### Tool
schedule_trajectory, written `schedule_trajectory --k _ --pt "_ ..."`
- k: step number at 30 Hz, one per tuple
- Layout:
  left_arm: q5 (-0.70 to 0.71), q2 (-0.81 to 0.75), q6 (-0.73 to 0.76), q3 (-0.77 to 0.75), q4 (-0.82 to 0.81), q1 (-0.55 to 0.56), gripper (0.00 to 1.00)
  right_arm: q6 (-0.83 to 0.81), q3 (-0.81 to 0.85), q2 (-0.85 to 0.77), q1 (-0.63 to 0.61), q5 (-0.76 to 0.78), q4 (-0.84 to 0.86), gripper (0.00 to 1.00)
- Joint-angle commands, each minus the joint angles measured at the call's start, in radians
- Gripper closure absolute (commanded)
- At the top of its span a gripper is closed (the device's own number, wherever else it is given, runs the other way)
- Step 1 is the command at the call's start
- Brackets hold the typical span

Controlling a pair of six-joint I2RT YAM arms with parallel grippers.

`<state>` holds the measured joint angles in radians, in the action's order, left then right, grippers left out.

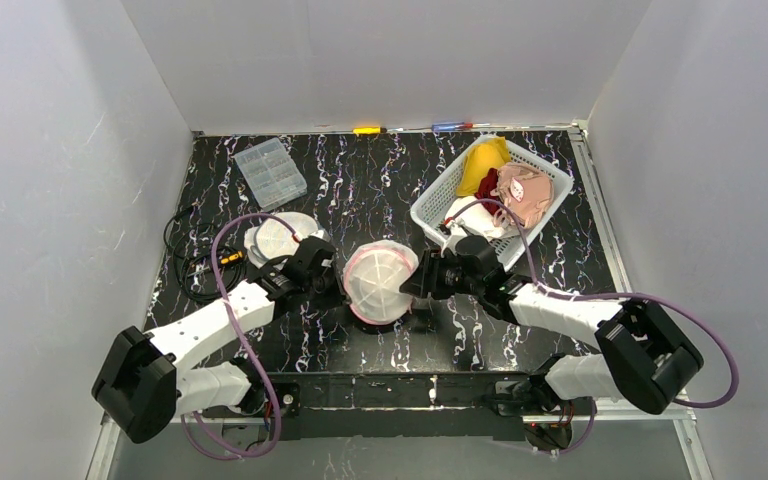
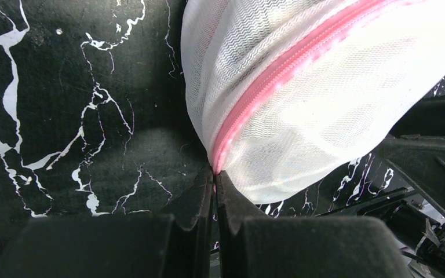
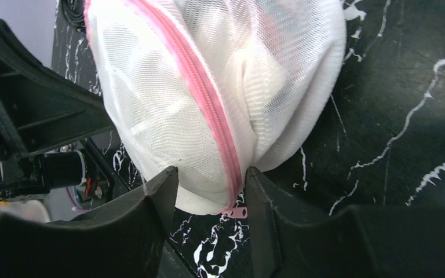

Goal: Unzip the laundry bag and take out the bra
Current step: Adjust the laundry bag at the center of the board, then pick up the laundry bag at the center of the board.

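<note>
Mesh of the laundry bag (image 1: 380,280) is hiding what's inside. Only pale blurred shapes are showing through, so the bra itself is not showing as a distinct thing. The top view is coming out too small for finger gaps, and the bag is covering part of both grippers there.

The pink zipper (image 3: 205,104) is running shut along all the length in view, and its upper end is getting cut off by the frame edge in both wrist views. The zipper pull (image 3: 236,212) is hanging at the bag's lower end, just beside one finger of the right gripper (image 3: 208,191). That gripper is standing partly open, with its two fingers closing around the bag's lower end but not yet grasping it.

The left gripper (image 2: 215,179) is clenching almost fully, its fingers meeting on the bag's edge right at the zipper seam and pinching the fabric.

The bag is standing on edge mid-table (image 1: 380,180) between the two grippers. Whether it is touching the table can't be told. A basket (image 1: 437,192) of clothes is sitting far right, apart from the bag.
</note>
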<state>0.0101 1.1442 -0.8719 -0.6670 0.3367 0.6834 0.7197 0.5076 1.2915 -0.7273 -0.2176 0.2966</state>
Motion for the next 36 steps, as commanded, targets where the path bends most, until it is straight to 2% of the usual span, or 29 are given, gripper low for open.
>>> schedule_trajectory --k 1,5,12,16,18,22,24,28,31,36 --pt "-0.009 0.015 0.024 -0.033 0.005 -0.016 1.00 -0.025 0.033 0.016 0.003 -0.068 0.091 0.47" --pt "-0.050 0.044 0.030 -0.048 0.000 -0.021 1.00 -0.020 0.027 0.034 0.002 -0.097 0.108 0.55" --pt "-0.068 0.064 0.039 -0.090 0.010 -0.024 1.00 0.041 0.008 -0.028 0.003 -0.124 0.124 0.77" --pt "-0.101 0.015 0.025 -0.102 0.016 -0.024 1.00 0.121 -0.012 -0.136 0.003 -0.086 0.084 0.99" --pt "-0.123 -0.028 0.005 -0.092 0.008 -0.024 0.92 0.178 -0.027 -0.179 0.002 -0.058 0.075 0.99" --pt "-0.157 -0.153 -0.071 -0.030 -0.018 -0.022 0.56 0.341 -0.087 -0.253 0.003 0.019 0.103 0.99" --pt "-0.161 -0.241 -0.134 0.023 -0.048 -0.015 0.47 0.429 -0.128 -0.290 0.002 0.064 0.129 0.99" --pt "-0.140 -0.393 -0.277 0.148 -0.128 0.028 0.40 0.556 -0.183 -0.367 -0.008 0.157 0.131 0.99" --pt "-0.040 -0.483 -0.367 0.209 -0.168 0.101 0.39 0.612 -0.191 -0.416 -0.035 0.241 0.072 0.99" --pt "0.131 -0.492 -0.442 0.215 -0.177 0.227 0.38 0.651 -0.174 -0.442 -0.110 0.347 -0.028 0.99"
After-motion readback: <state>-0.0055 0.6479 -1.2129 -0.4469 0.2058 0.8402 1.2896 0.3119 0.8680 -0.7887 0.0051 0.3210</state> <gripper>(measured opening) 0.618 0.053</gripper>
